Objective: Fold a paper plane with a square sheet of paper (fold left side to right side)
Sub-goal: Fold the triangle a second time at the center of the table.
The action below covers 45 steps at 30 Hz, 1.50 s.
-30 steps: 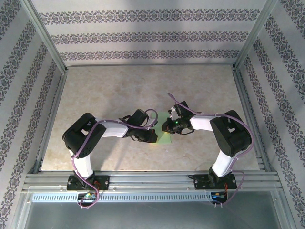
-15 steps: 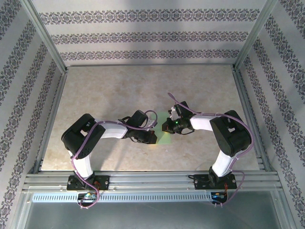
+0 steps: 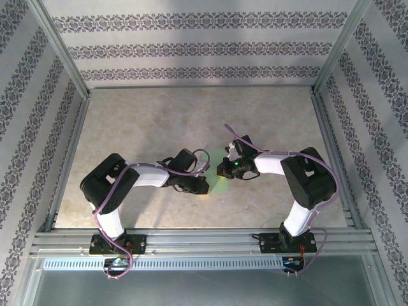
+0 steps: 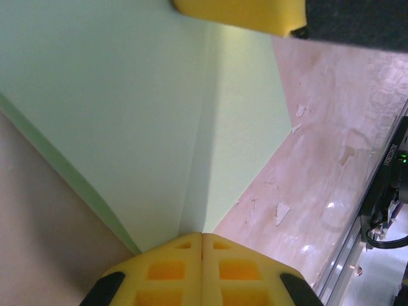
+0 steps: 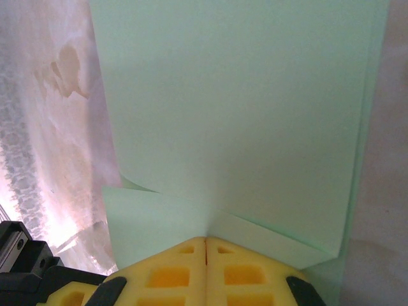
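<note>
**Item 1. Sheet of paper** (image 3: 220, 185). Pale green, matte, unmarked. It lay flat on the table (image 3: 159, 121), just near of centre, between the two gripper heads and partly covered by them. In the left wrist view the sheet (image 4: 127, 115) showed one long crease running away from the fingertips, with a second layer edge along its left side. In the right wrist view the sheet (image 5: 242, 115) showed two small folded flaps meeting at the fingertips.

**Item 2. Left gripper** (image 3: 203, 185). Its yellow fingers were closed together, no visible gap at the seam (image 4: 202, 236). The tips rested on the near edge of the sheet, at the foot of the crease. A fold of the sheet was clamped between them, as far as could be seen.

**Item 3. Right gripper** (image 3: 223, 169). Its fingers were likewise closed together (image 5: 205, 241), the tips set down on the sheet where the flaps met. One of its yellow fingers (image 4: 236, 13) appeared at the far edge of the sheet in the left wrist view.

**Item 4. Table.** Beige mottled surface, scuffed in places (image 4: 319, 159), enclosed by patterned walls (image 3: 191, 48).
</note>
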Motion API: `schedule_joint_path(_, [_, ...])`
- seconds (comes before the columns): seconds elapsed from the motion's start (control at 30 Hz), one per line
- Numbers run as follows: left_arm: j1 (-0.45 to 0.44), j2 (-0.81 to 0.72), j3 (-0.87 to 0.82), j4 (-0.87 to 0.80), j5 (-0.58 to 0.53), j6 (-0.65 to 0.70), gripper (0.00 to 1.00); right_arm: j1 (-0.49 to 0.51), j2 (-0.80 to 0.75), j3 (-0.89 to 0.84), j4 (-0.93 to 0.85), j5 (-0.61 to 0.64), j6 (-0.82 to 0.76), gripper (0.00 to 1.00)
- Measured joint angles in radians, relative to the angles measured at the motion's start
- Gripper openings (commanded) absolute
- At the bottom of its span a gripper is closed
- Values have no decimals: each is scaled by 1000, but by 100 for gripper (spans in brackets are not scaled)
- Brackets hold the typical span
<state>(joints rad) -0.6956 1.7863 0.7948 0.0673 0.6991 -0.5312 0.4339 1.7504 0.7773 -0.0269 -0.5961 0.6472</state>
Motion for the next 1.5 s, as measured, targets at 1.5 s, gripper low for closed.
schedule_joint_path(1.5, [3,83,122,-29,-27,57,2,0,3,6,-12,0,-4,0])
